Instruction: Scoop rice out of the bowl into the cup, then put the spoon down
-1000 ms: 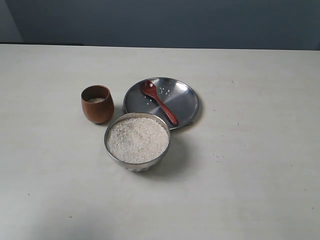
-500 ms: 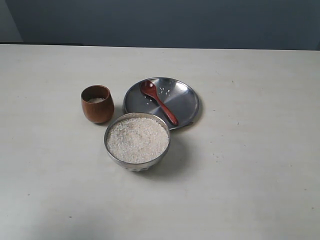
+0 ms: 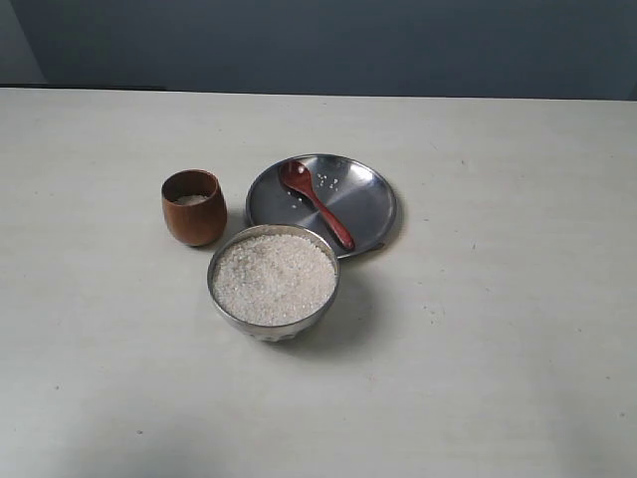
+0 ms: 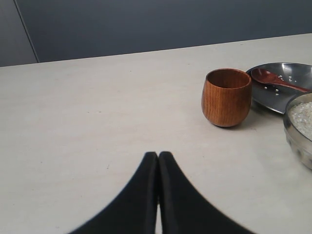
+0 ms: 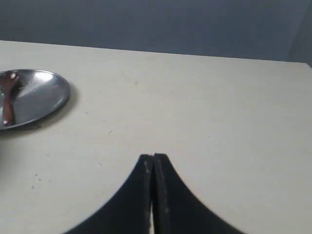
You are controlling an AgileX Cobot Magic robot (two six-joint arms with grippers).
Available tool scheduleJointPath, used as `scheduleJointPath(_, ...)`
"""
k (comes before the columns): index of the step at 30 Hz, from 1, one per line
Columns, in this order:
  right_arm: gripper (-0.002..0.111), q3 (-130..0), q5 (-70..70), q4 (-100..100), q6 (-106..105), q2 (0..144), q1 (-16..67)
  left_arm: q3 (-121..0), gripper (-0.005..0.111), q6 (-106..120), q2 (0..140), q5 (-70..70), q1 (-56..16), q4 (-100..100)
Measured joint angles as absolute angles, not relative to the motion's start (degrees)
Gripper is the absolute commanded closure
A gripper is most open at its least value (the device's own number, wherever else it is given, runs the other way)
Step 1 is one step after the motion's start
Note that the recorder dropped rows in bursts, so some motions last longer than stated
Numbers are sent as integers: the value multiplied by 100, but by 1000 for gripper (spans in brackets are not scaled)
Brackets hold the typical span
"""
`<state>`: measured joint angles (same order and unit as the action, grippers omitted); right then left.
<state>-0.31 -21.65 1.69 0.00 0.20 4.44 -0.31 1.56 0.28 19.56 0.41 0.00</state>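
Tabletop (image 3: 518, 378) runs pale to a blue-grey wall (image 3: 348, 45); left tool (image 4: 158, 155) and right tool (image 5: 153, 156) pressed together.

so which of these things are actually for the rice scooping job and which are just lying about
For the job: rice, bowl, cup, spoon.

Just lying about: plate under the spoon, with a few stray grains on it.

The left jaws and the right jaws are each pressed fully together, gripping nothing
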Motion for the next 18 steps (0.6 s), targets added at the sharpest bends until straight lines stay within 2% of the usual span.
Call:
scheduleJointPath(9, 109, -31, -2165, 79, 0, 20, -388, -31, 106, 156, 28, 1956, 41, 0)
scheduleJointPath(18, 109, -31, -2165, 63, 0, 20, -429, -31, 106, 156, 28, 1956, 41, 0)
